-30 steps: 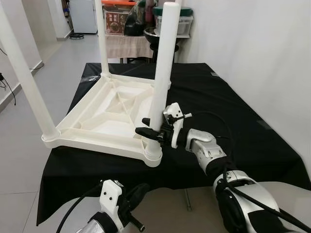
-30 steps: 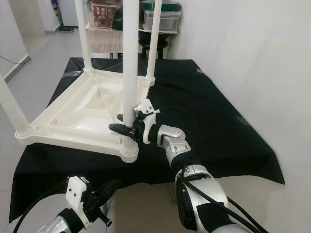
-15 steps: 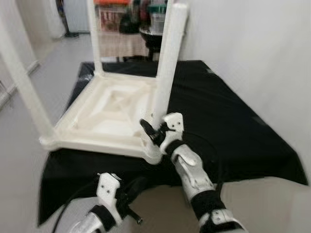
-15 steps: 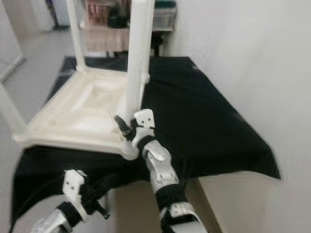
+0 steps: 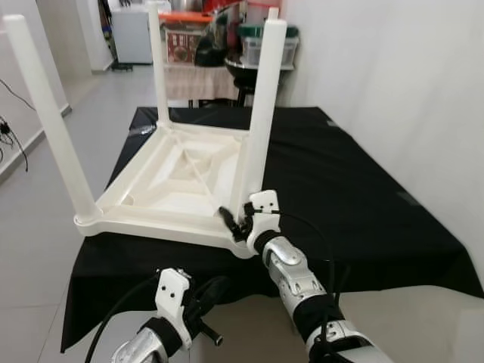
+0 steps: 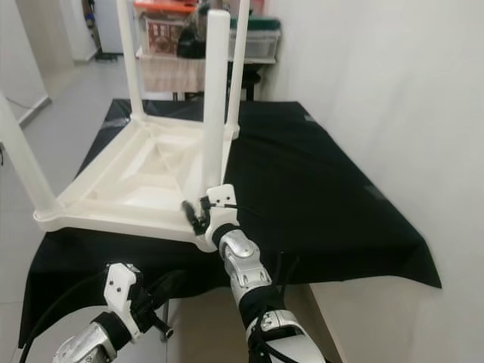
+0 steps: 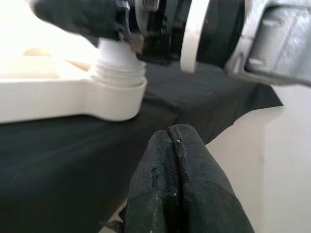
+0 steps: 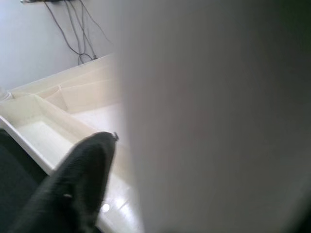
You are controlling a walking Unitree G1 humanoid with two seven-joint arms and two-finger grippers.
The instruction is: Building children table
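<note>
Right hand [image 5: 240,219] round table leg [image 5: 261,106]

Count, head views:

- One white plastic children's table top [image 5: 181,178], upside down on the cloth.
- Four white round plastic legs standing up from it: near-left leg [image 5: 47,113], far-left leg [image 5: 156,60], near-right leg [image 5: 261,113], far-right leg [image 6: 240,64].
- One black cloth-covered table [image 5: 355,189] beneath.
- Two black-fingered grippers: right gripper [image 5: 236,222], left gripper [image 5: 208,296].
- Storage boxes on the far shelf: several, number unclear.
</note>
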